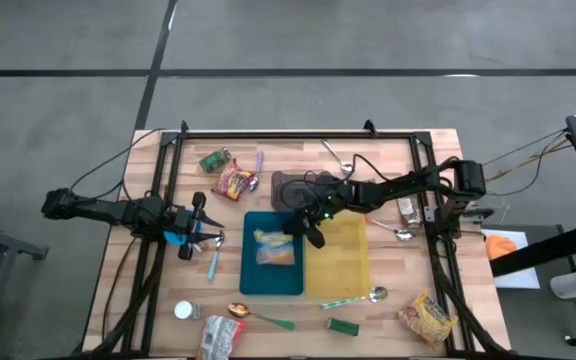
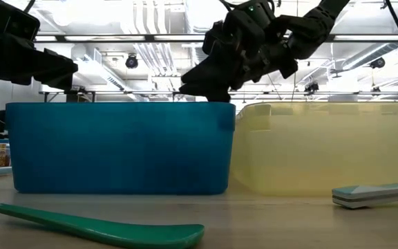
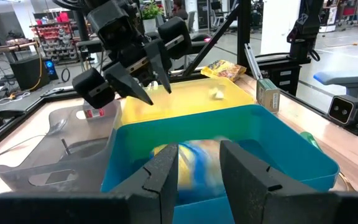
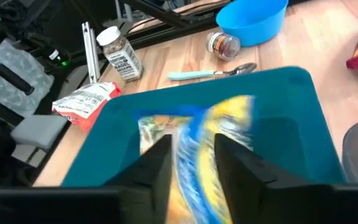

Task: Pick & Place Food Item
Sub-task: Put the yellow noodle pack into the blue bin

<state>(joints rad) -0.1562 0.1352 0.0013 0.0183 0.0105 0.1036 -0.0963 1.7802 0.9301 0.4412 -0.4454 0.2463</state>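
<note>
Blurred yellow-and-blue food packet [image 4: 201, 155] in the blue bin [image 4: 303, 99], its print unreadable behind dark fingers [image 4: 157, 165].

Both arms are matte black, built of slim jointed segments with thin black cables trailing off them. The right gripper [image 1: 305, 232] carries a small green light at its wrist, and its fingers [image 3: 140, 84] are dark angular wedges.

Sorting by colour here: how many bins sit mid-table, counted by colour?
Blue bin: 1
Yellow bin: 1
Grey bin: 1
Total: 3
</note>
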